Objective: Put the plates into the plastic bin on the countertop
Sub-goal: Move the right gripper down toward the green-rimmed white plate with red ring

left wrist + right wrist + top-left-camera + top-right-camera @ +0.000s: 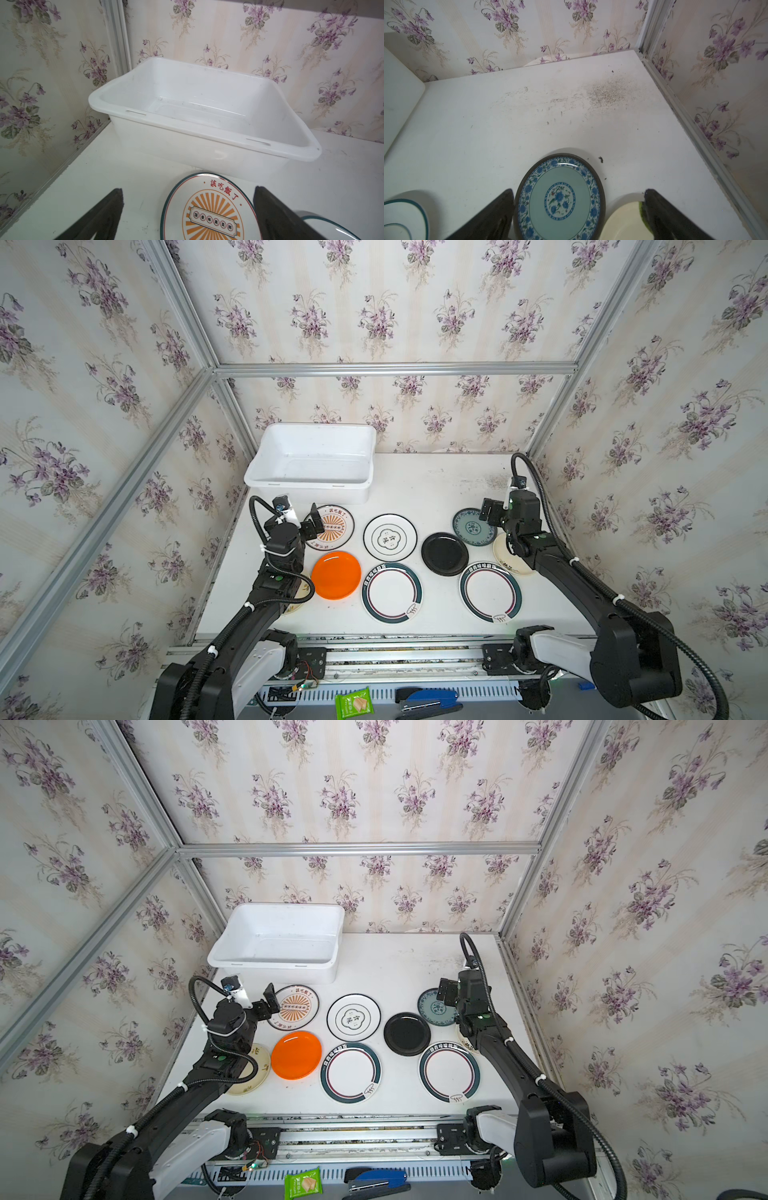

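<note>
**Nine plates (390,537) wait outside an empty plastic bin (307,483)**

Every plate lies flat on the counter (415,489), spread in front of the bin and off to its right; nothing is in the bin yet. The sunburst plate (212,214) sits closest, just before the bin's front wall, and the left fingers (108,209) hang over it spread to their widest, holding nothing. They do not touch its rim. Far to the bin's right, the right fingers (664,212) are equally wide and empty, with the blue patterned plate (560,197) between them and a cream plate (623,224) beside one.

The opening pick looks to be the sunburst plate. Done well, one finger slides under the raised rim and the other pinches from above. The plate then rises clear of the bin's wall before it is lowered flat.
</note>
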`<action>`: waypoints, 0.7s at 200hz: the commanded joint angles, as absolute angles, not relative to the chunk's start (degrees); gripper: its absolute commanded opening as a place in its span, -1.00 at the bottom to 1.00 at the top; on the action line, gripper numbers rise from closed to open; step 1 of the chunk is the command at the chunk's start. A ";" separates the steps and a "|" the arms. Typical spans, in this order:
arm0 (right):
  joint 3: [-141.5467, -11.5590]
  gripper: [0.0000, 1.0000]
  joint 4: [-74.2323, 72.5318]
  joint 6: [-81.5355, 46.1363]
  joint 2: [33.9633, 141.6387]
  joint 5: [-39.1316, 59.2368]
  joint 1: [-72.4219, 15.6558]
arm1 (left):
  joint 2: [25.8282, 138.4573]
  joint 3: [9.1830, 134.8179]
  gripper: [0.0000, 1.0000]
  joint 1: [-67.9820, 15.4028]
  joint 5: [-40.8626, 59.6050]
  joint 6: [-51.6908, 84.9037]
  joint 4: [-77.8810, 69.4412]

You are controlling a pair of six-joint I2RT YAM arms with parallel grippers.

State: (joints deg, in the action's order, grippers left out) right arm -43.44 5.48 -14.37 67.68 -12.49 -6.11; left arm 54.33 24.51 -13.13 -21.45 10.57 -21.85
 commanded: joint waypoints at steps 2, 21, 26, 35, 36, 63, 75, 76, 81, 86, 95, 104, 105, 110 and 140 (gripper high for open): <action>-45.70 0.99 24.16 -23.12 66.85 -9.29 -3.86 | 54.02 26.40 0.99 -17.70 -26.79 14.62 -13.04; -44.86 0.99 28.16 -24.91 66.64 -8.67 -0.49 | 53.79 27.20 0.99 -20.99 -25.22 17.08 -10.48; -44.70 0.99 29.23 -25.66 66.76 -8.66 0.26 | 53.70 27.31 0.99 -21.72 -24.34 17.22 -10.01; -44.65 0.99 30.85 -26.48 67.02 -7.72 2.10 | 53.61 27.34 0.99 -22.59 -22.42 17.33 -9.82; -44.60 0.99 30.98 -26.51 67.00 -7.60 2.24 | 53.66 27.34 0.99 -22.68 -22.15 17.28 -9.83; -44.88 0.98 34.54 -26.52 67.63 -4.04 4.21 | 54.48 28.26 0.99 -23.19 -17.63 16.09 -9.73; -45.17 0.98 36.36 -26.48 67.57 -3.54 4.35 | 54.74 27.89 0.99 -23.20 -16.87 16.91 -11.02; -45.17 0.98 36.41 -26.47 67.53 -3.48 4.37 | 54.79 27.79 0.99 -23.20 -16.70 16.94 -11.22; -45.18 0.98 37.19 -26.48 67.45 -3.13 4.39 | 54.97 27.39 0.99 -23.20 -15.66 16.91 -12.42; -45.30 0.98 37.85 -26.46 67.38 -2.78 4.48 | 55.22 26.89 0.99 -23.20 -14.61 16.65 -13.52; -45.56 0.96 39.42 -26.59 67.33 -1.80 4.57 | 55.60 26.51 0.99 -23.20 -12.75 16.33 -14.37; -45.91 0.94 41.24 -26.64 67.13 -0.70 4.66 | 55.92 26.63 0.99 -23.28 -11.52 15.57 -14.12; -45.94 0.94 41.40 -26.64 67.14 -0.61 4.66 | 55.95 26.63 0.99 -23.29 -11.43 15.48 -14.09; -46.00 0.92 42.41 -26.57 66.91 -0.29 4.66 | 56.13 26.76 0.99 -23.37 -11.34 15.10 -13.99; -44.55 0.86 46.40 -27.10 64.58 1.11 4.66 | 55.23 26.06 0.99 -23.47 -11.78 15.29 -14.05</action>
